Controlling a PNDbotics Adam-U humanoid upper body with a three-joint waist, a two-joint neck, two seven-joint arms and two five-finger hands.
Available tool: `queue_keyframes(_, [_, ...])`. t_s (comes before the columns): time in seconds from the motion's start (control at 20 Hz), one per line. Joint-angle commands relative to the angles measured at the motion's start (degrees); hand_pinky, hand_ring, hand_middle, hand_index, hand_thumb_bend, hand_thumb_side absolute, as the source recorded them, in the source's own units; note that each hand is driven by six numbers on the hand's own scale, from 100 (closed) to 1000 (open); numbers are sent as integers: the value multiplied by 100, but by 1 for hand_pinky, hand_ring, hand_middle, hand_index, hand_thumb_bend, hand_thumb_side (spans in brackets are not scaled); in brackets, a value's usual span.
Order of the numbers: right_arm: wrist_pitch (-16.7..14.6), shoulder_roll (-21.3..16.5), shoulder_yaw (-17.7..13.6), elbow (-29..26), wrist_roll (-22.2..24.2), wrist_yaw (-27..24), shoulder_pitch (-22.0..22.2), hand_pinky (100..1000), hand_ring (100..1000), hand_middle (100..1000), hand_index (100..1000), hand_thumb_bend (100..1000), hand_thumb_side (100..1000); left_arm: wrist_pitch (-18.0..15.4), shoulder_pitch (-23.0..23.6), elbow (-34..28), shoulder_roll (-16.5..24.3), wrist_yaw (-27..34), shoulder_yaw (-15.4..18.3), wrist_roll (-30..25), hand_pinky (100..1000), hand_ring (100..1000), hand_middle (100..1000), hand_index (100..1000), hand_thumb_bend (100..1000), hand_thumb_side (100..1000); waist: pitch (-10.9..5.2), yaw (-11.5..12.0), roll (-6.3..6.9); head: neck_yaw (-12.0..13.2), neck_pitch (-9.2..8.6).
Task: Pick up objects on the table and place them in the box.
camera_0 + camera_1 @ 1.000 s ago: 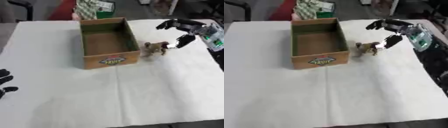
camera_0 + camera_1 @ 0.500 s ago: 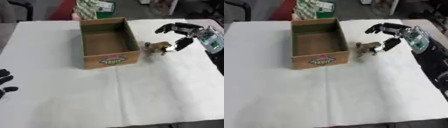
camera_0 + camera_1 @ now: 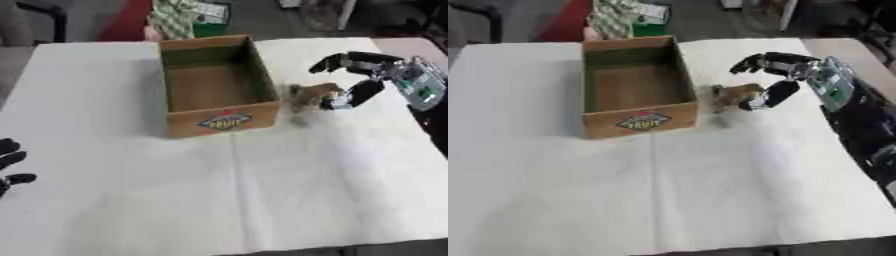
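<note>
The left hand (image 3: 9, 162) rests at the lower left edge of the left eye view, fingers relaxed and spread, holding nothing; the counter (image 3: 289, 190) under it is covered in white sheeting with a seam running toward the box; further in stands the cardboard box (image 3: 223, 120), open at the top, its long axis running away from the camera and a colourful label on its near end wall; nothing can be made out inside it; just beside its right wall, close to the near corner, is a small brown toy animal (image 3: 308, 95), blurred, its long axis lying roughly across the view, and which end is the head cannot be told; the right hand (image 3: 770, 95) comes in from the right at the toy's level, thumb tip touching or nearly touching the toy's right end while the fingers (image 3: 754, 61) arch apart above and behind it, not closed on it; beyond the counter's far edge lies green patterned cloth (image 3: 179, 15)
</note>
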Motion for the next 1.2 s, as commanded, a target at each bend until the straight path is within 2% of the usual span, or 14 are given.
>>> queue_keyframes(0.05, [-136,-110,-59,90,65,151,-111,905,935,869,926,425,369,-2,-41,-79,72,28,-1,-23,572,759,678,724,100,804,-68,3,5,-17,-52])
queue_keyframes(0.55, [-75,15,-162,573,-260,424,-267,904,937,867,927,412,367,10,-52,-84,65,41,-17,-42,572,761,678,724,100,806,-48,25,28,-52,-62])
queue_keyframes(0.95, [-100,44,-175,689,-382,472,-319,903,936,867,927,407,365,16,-54,-86,66,44,-17,-45,573,761,678,724,100,806,-44,36,35,-59,-74])
queue_keyframes(1.0, [-88,50,-197,713,-399,461,-337,896,931,859,928,374,353,17,-56,-87,66,44,-18,-46,573,762,678,724,100,806,-43,39,39,-60,-77])
queue_keyframes(1.2, [26,100,-268,927,-601,359,-428,893,928,856,928,362,360,23,-72,-92,65,47,-25,-55,573,762,677,724,100,806,-36,64,46,-75,-90])
